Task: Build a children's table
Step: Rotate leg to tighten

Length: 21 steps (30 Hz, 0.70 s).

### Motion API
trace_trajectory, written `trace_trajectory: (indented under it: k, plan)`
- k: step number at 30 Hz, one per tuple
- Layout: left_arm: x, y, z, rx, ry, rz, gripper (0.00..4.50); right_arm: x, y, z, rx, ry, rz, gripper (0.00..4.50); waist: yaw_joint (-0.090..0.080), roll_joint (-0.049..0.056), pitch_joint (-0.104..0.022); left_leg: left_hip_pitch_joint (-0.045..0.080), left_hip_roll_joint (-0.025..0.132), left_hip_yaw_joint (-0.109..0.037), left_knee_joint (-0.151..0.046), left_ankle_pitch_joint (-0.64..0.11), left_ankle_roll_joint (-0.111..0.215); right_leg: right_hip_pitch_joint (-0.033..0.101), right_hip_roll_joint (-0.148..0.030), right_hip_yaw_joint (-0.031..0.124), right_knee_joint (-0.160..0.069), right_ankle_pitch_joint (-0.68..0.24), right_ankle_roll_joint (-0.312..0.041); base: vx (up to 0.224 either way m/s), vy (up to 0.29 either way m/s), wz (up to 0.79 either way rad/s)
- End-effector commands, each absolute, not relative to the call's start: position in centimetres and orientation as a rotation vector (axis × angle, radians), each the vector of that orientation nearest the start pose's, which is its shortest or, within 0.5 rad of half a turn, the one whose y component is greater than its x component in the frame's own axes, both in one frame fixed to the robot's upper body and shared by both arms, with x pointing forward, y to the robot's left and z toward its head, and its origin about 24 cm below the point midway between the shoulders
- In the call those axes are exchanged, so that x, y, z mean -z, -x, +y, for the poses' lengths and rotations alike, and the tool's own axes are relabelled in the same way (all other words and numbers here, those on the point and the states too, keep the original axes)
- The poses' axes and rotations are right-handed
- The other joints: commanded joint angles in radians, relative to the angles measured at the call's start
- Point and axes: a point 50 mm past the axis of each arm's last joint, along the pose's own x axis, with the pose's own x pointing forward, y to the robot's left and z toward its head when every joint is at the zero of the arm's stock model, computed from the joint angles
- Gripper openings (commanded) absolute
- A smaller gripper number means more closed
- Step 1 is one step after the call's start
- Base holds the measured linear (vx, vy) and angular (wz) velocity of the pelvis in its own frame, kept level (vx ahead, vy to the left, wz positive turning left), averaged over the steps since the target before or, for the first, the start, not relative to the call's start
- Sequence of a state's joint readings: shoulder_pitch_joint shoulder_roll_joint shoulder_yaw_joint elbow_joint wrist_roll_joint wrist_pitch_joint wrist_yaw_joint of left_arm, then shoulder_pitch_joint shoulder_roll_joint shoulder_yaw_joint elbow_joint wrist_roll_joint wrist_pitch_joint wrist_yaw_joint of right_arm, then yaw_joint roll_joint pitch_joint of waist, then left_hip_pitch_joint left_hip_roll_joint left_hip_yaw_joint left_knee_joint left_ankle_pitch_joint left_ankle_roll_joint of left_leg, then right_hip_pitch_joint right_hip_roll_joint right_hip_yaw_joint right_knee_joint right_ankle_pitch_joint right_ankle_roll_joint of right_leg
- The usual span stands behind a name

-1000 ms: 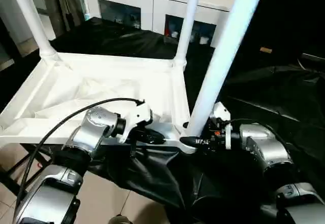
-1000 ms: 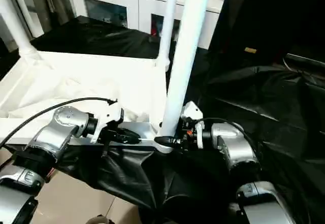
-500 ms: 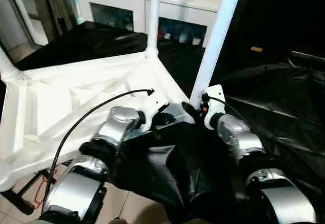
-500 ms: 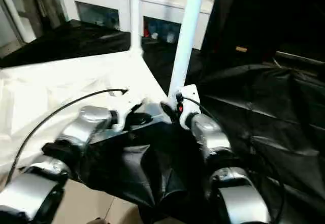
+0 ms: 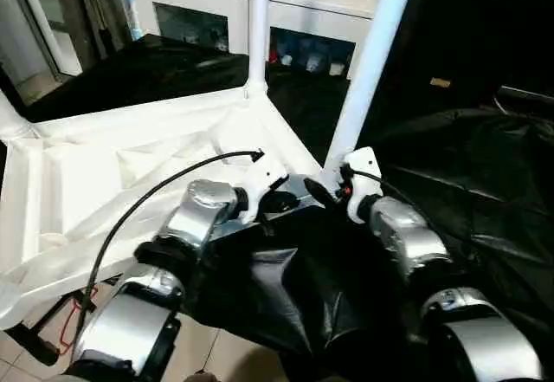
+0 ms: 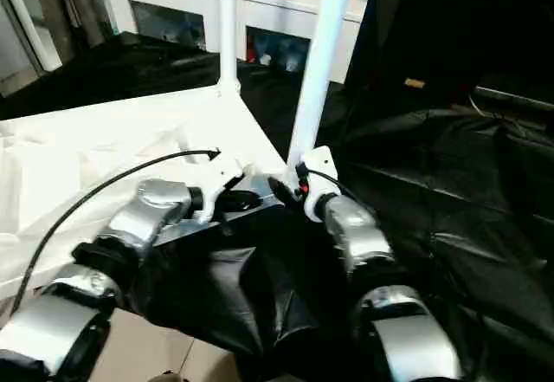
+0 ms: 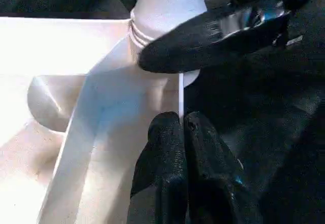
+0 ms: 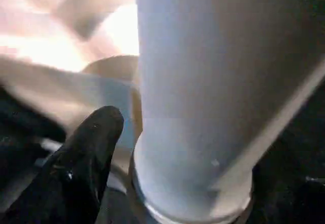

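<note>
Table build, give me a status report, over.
Left gripper shut, pinching the tabletop rim. Right gripper at the base of the near leg, which stands in its corner socket. Far leg also upright. Black cloth bunched underneath.

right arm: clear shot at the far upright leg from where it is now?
Probably not. The near leg stands right at the right gripper, between it and the far leg across the tabletop.

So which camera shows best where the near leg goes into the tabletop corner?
The left wrist view: the near leg enters its corner socket, ridges visible. The right wrist view has the leg's base close up; the eye views have grippers in front.
</note>
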<state>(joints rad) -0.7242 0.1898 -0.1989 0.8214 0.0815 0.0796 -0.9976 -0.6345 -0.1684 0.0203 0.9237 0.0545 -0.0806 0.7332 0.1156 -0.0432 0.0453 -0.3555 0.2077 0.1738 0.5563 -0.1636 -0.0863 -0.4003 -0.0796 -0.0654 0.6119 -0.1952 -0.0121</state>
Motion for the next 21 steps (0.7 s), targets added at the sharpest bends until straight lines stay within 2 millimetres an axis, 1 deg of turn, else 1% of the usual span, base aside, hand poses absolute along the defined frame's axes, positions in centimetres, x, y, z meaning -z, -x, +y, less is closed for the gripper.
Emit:
trace_trajectory:
  k: [1, 3, 4, 5, 6, 7, 8, 9, 10, 11, 13, 14, 16, 17, 21]
  plan:
    - [-5.6, -33.4, 8.2, 1.301, -0.286, 0.324, 0.00, -2.8, -33.0, -11.3, -0.997, 0.082, 0.247, 3.75, 0.004, -0.006, -0.059, 0.000, 0.022, 0.003, -0.048, -0.170, 0.076, 0.057, -0.064, 0.044, -0.066, -0.079, -0.216, 0.000, 0.000, 0.00]
    - [-5.7, -33.0, 8.6, 1.358, -0.288, 0.333, 0.00, -3.0, -32.5, -12.1, -1.090, 0.091, 0.254, 3.75, 0.006, -0.004, -0.059, 0.000, 0.025, 0.005, -0.047, -0.157, 0.086, 0.057, -0.060, 0.040, -0.061, -0.060, -0.235, 0.000, 0.000, 0.00]
    - [-5.7, -32.9, 8.7, 1.366, -0.289, 0.333, 0.00, -3.0, -32.4, -12.2, -1.101, 0.092, 0.256, 3.75, 0.007, -0.003, -0.059, 0.000, 0.026, 0.005, -0.047, -0.158, 0.087, 0.057, -0.060, 0.040, -0.061, -0.058, -0.239, 0.000, 0.000, 0.00]
    - [-5.7, -32.8, 8.8, 1.381, -0.292, 0.335, 0.00, -3.1, -32.3, -12.3, -1.125, 0.094, 0.260, 3.75, 0.010, -0.002, -0.057, 0.001, 0.029, 0.006, -0.046, -0.167, 0.089, 0.054, -0.061, 0.040, -0.062, -0.063, -0.245, 0.000, 0.000, 0.00]
    - [-5.7, -32.6, 9.2, 1.410, -0.297, 0.345, 0.00, -3.2, -31.9, -12.9, -1.192, 0.091, 0.271, 3.75, 0.011, 0.000, -0.057, 0.001, 0.029, 0.006, -0.047, -0.179, 0.086, 0.055, -0.061, 0.040, -0.062, -0.078, -0.247, 0.000, 0.000, 0.00]
    - [-5.7, -32.5, 9.4, 1.422, -0.304, 0.351, 0.00, -3.3, -31.6, -13.2, -1.234, 0.087, 0.282, 3.75, 0.011, -0.002, -0.056, 0.000, 0.028, 0.006, -0.047, -0.190, 0.086, 0.056, -0.061, 0.040, -0.064, -0.089, -0.246, 0.000, 0.000, 0.00]
    - [-5.6, -32.4, 9.9, 1.437, -0.319, 0.363, 0.00, -3.4, -31.0, -13.8, -1.304, 0.076, 0.306, 3.75, 0.015, -0.003, -0.055, 0.001, 0.028, 0.005, -0.047, -0.196, 0.087, 0.056, -0.060, 0.040, -0.066, -0.106, -0.240, 0.000, 0.000, 0.00]
    - [-5.6, -32.4, 9.9, 1.437, -0.319, 0.363, 0.00, -3.4, -31.0, -13.8, -1.304, 0.076, 0.306, 3.75, 0.016, -0.004, -0.055, 0.000, 0.029, 0.005, -0.047, -0.199, 0.088, 0.056, -0.061, 0.041, -0.066, -0.113, -0.238, 0.000, 0.000, 0.00]
    - [-5.6, -32.4, 10.1, 1.442, -0.323, 0.369, 0.00, -3.5, -30.8, -14.1, -1.332, 0.071, 0.318, 3.75, 0.021, -0.003, -0.055, 0.002, 0.029, 0.005, -0.048, -0.204, 0.086, 0.054, -0.062, 0.042, -0.069, -0.132, -0.231, 0.000, 0.000, 0.00]
    - [-5.5, -32.2, 10.6, 1.461, -0.329, 0.382, 0.00, -3.6, -30.4, -14.4, -1.382, 0.057, 0.340, 3.75, 0.025, -0.001, -0.055, 0.004, 0.030, 0.005, -0.049, -0.207, 0.079, 0.052, -0.063, 0.042, -0.070, -0.145, -0.230, 0.000, 0.000, 0.00]
    - [-5.6, -32.1, 10.9, 1.472, -0.331, 0.387, 0.00, -3.7, -30.3, -14.5, -1.398, 0.047, 0.345, 3.75, 0.028, -0.002, -0.055, 0.003, 0.031, 0.004, -0.049, -0.209, 0.071, 0.051, -0.063, 0.042, -0.068, -0.148, -0.229, 0.000, 0.000, 0.00]
    - [-5.6, -32.0, 11.0, 1.478, -0.332, 0.389, 0.00, -3.7, -30.2, -14.6, -1.405, 0.038, 0.349, 3.60, 0.027, -0.001, -0.055, 0.003, 0.030, 0.003, -0.050, -0.217, 0.061, 0.050, -0.064, 0.041, -0.069, -0.164, -0.228, 0.000, 0.000, 0.00]
    - [-5.7, -32.0, 11.2, 1.486, -0.333, 0.390, 0.00, -3.8, -30.2, -14.5, -1.413, 0.029, 0.352, 3.40, 0.027, -0.002, -0.055, 0.003, 0.030, 0.003, -0.051, -0.219, 0.055, 0.050, -0.063, 0.041, -0.070, -0.174, -0.225, 0.000, 0.000, 0.00]
    - [-5.7, -31.9, 11.2, 1.494, -0.331, 0.391, 0.00, -3.8, -30.1, -14.5, -1.421, 0.018, 0.357, 3.33, 0.028, -0.002, -0.056, 0.004, 0.031, 0.003, -0.050, -0.211, 0.051, 0.050, -0.065, 0.042, -0.068, -0.165, -0.225, 0.000, 0.000, 0.00]
    - [-5.8, -31.7, 11.3, 1.505, -0.330, 0.391, 0.00, -3.8, -29.9, -14.3, -1.438, 0.009, 0.366, 2.94, 0.028, -0.002, -0.057, 0.003, 0.030, 0.004, -0.049, -0.191, 0.056, 0.050, -0.063, 0.041, -0.065, -0.123, -0.234, 0.000, 0.000, 0.00]
